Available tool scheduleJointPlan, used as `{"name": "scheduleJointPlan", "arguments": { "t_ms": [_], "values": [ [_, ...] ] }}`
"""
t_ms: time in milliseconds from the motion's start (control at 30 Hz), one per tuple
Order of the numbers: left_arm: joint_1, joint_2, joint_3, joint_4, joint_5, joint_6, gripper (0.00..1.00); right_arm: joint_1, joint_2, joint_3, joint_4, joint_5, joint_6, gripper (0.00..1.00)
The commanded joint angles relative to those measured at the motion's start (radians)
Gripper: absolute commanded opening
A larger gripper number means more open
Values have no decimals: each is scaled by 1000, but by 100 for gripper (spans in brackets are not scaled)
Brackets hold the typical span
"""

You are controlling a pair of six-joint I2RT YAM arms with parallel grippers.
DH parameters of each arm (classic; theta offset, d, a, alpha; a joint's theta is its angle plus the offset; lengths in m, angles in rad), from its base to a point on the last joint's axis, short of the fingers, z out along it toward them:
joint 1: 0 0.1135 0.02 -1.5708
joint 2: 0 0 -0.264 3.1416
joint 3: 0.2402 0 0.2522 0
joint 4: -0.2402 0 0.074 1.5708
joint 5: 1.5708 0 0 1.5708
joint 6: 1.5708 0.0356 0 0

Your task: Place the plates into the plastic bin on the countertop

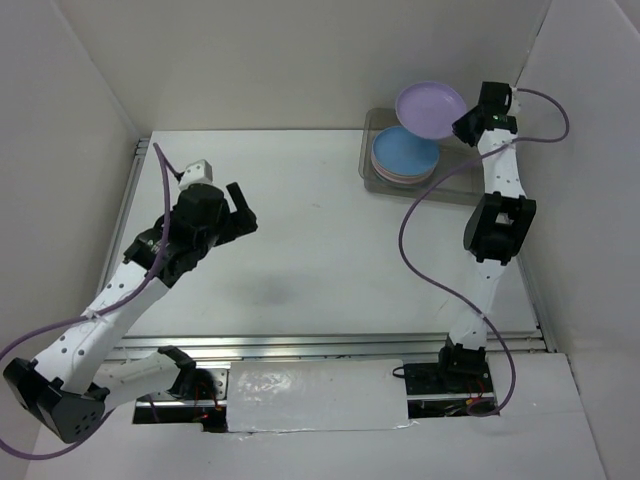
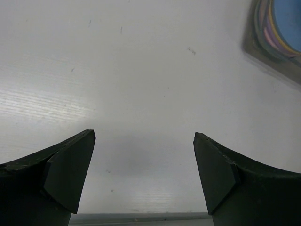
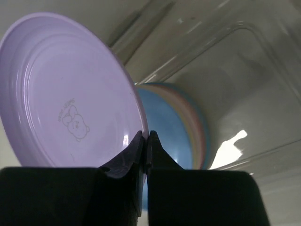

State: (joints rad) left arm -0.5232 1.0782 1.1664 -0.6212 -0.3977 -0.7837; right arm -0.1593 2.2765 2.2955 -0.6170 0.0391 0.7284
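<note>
My right gripper (image 1: pixel 462 125) is shut on the rim of a lavender plate (image 1: pixel 430 108) and holds it tilted above the far end of the plastic bin (image 1: pixel 455 182). In the right wrist view the plate (image 3: pixel 70 94) stands on edge, pinched between the fingertips (image 3: pixel 146 136). A stack of plates with a blue plate on top (image 1: pixel 404 155) lies in the bin's left half; it also shows in the right wrist view (image 3: pixel 164 132) and the left wrist view (image 2: pixel 287 23). My left gripper (image 1: pixel 238 205) is open and empty over the white countertop (image 1: pixel 300 260), far left of the bin.
White walls (image 1: pixel 80 120) close in the countertop on three sides. A metal rail (image 1: pixel 330 345) runs along its front edge. The right half of the bin (image 3: pixel 244 94) holds no plates.
</note>
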Motion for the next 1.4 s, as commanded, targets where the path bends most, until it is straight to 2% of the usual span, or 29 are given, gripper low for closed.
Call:
{"name": "scheduleJointPlan", "arguments": {
  "t_ms": [0, 167, 467, 567, 600, 633, 667, 700, 733, 767, 933, 1033, 1167, 1233, 1333, 1367],
  "values": [
    [12, -26, -46, -48, -7, 63, 99, -14, 66, 98, -107, -86, 22, 0],
    [25, -38, -62, -66, 5, 98, 99, -6, 52, 9, -24, -116, 20, 0],
    [26, -55, -73, -57, 25, 113, 99, 27, 63, -65, -1, -90, 16, 0],
    [26, -58, -67, -60, 17, 116, 99, 30, 43, -100, 10, -77, 20, 4],
    [26, -60, -65, -61, 17, 116, 99, 35, 22, -108, 11, -68, 19, 16],
    [26, -60, -65, -58, 20, 119, 99, 38, 9, -125, 8, -55, 19, 32],
    [26, -58, -65, -58, 22, 121, 99, 41, -9, -136, 11, -42, 14, 63],
    [26, -57, -65, -60, 19, 120, 99, 47, -52, -146, 7, -7, 14, 75],
    [26, -58, -68, -60, 20, 120, 99, 58, -78, -171, 2, 13, 13, 94],
    [26, -55, -68, -61, 19, 118, 99, 64, -112, -189, 6, 56, 0, 100],
    [31, -54, -34, -101, -4, 118, 99, 92, -438, -410, 92, 142, -37, 100],
    [41, -67, 4, -144, -30, 129, 99, 103, -606, -476, 112, 147, -98, 100],
    [64, -99, 38, -189, -52, 141, 99, 107, -705, -421, -21, 105, -148, 100],
    [78, -118, 62, -201, -66, 150, 99, 118, -768, -471, -66, 84, -178, 100],
    [94, -121, 119, -230, -107, 184, 99, 155, -966, -651, -67, 64, -220, 100],
    [97, -123, 134, -239, -127, 192, 99, 194, -1077, -695, -75, 74, -227, 100]
  ]
}}
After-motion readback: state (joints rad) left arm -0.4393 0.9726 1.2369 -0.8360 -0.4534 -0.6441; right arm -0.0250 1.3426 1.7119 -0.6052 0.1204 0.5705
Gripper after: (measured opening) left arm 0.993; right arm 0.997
